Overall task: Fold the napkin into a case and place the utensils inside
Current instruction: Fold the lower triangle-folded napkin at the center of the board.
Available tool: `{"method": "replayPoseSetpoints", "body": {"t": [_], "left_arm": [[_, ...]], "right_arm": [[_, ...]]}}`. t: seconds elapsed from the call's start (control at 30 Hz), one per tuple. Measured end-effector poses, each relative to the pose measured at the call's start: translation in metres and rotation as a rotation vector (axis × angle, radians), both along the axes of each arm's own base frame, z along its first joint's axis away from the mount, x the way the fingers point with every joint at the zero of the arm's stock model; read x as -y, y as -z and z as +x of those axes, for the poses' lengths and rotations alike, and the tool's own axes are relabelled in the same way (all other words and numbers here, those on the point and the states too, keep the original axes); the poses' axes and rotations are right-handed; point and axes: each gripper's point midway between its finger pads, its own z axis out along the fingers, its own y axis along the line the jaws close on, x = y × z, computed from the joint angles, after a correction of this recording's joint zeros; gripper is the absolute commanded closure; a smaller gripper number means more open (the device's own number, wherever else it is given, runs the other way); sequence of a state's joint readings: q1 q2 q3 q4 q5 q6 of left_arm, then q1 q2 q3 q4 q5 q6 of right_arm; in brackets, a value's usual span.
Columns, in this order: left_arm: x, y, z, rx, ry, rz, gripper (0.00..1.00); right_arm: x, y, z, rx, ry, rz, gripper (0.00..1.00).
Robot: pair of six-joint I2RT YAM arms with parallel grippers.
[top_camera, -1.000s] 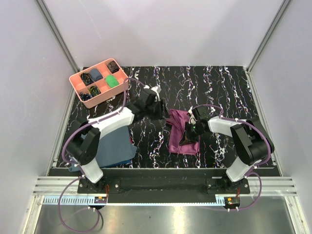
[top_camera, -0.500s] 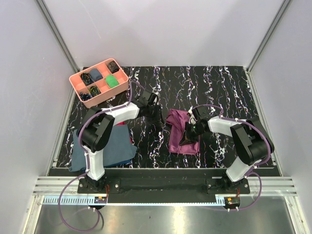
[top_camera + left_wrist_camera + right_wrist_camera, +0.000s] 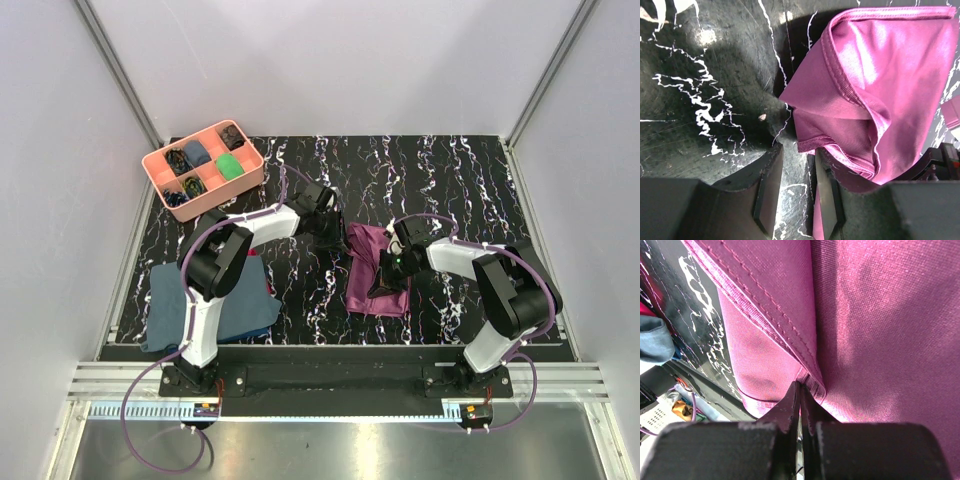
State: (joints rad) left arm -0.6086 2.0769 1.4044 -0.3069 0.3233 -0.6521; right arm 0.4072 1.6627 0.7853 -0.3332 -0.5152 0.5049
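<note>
The plum-purple napkin (image 3: 377,272) lies partly folded in a narrow oblong on the black marbled table (image 3: 440,180). In the left wrist view the napkin (image 3: 875,85) shows rumpled, layered folds. My left gripper (image 3: 335,232) is at the napkin's upper left corner with jaws a little apart (image 3: 797,155). Bare table shows between them, and the right finger (image 3: 827,180) touches the hem. My right gripper (image 3: 385,275) is over the napkin's middle, shut (image 3: 801,387) with its tips pinching a stitched hem of the napkin (image 3: 875,315). The utensils are out of view.
A pink compartment tray (image 3: 157,165) with small items stands at the back left. A slate-blue cloth (image 3: 215,300) with a bit of red cloth (image 3: 270,290) at its edge lies at the front left. Walls enclose the table.
My left gripper has moved down at the napkin's upper left corner. The right gripper and napkin have stayed put.
</note>
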Motion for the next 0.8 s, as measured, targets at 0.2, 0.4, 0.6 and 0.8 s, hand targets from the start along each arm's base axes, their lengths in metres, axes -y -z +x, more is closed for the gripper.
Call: {"method": "replayPoseSetpoints", "body": {"t": [0.2,0.4,0.6,0.8], "left_arm": [[0.009,-0.003,0.005,0.013,-0.021,-0.049,0.70],[0.020,-0.010,0.009,0.031,-0.038,-0.100,0.99],[0.028,-0.020,0.011,0.069,-0.043,-0.131,1.00],[0.037,-0.036,0.012,0.123,-0.067,-0.171,1.00]], "right_arm": [[0.000,0.000,0.000,-0.001,0.000,0.000,0.99],[0.000,0.000,0.000,-0.001,0.000,0.000,0.99],[0.000,0.000,0.001,0.000,0.000,0.000,0.99],[-0.001,-0.001,0.003,0.007,-0.001,0.000,0.99]]}}
